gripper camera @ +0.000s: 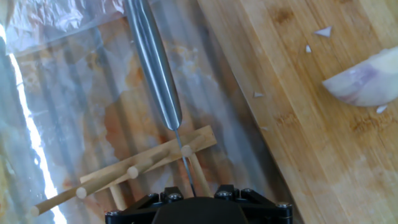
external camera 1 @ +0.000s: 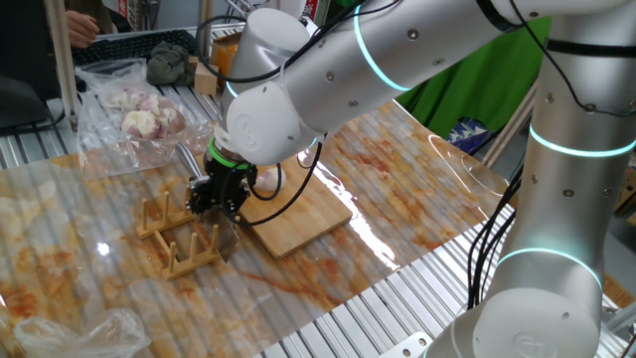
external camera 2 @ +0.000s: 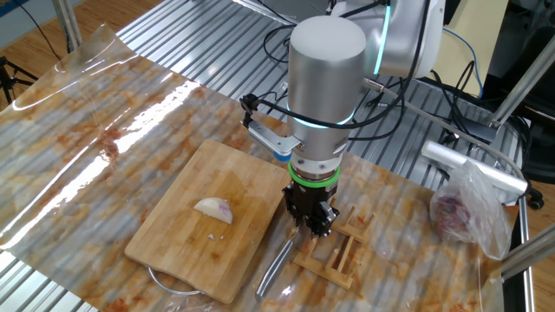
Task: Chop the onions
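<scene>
One onion [external camera 2: 215, 209] wedge, pale with a pink tinge, lies on the wooden cutting board [external camera 2: 186, 247]; in the hand view the onion [gripper camera: 367, 84] sits at the right edge with small bits around it. A steel knife [external camera 2: 276, 267] rests in the wooden rack [external camera 2: 338, 260] beside the board, with its handle [gripper camera: 152, 62] pointing away from the hand. My gripper [external camera 2: 314, 227] hangs just over the rack. The thin blade runs between its jaws, which stand apart on either side of it. The fingertips themselves are hidden in the hand view.
A clear plastic bag of pinkish peeled onions [external camera 1: 139, 119] lies at the back of the table; the same bag [external camera 2: 464, 212] is right of the rack. A stained plastic sheet [external camera 1: 417, 199] covers the table. A person sits at a keyboard [external camera 1: 129, 45] behind.
</scene>
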`<state>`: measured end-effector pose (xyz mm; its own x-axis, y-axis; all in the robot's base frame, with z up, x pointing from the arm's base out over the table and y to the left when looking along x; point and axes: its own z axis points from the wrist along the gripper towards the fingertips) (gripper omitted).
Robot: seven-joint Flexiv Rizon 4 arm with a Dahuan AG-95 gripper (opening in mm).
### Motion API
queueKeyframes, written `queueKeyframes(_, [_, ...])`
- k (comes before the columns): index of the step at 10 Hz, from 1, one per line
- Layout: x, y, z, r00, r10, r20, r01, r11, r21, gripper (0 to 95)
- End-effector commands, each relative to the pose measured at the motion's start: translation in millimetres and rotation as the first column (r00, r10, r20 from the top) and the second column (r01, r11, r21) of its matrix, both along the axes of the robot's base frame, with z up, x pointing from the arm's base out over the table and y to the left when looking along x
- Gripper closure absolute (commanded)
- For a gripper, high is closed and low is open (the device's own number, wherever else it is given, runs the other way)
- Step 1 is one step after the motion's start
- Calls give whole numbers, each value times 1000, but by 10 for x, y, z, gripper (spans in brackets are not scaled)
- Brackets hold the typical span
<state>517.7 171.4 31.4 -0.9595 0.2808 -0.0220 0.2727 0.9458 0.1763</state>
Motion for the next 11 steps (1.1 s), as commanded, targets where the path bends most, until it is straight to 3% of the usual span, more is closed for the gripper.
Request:
queueKeyframes(1, [-3, 3, -4, 1000, 0, 0, 0, 1000, 8, 570])
queueKeyframes(3, [-3, 3, -10, 1000, 10, 1, -10, 1000, 8, 950])
queueKeyframes(7, [-6, 8, -1, 1000, 13, 1, -13, 1000, 2, 950])
queueKeyframes(8, [-12, 25, 16, 1000, 8, 1, -8, 1000, 13, 950])
queueKeyframes(11, [-28, 66, 36, 1000, -2, 1, 2, 1000, -4, 950])
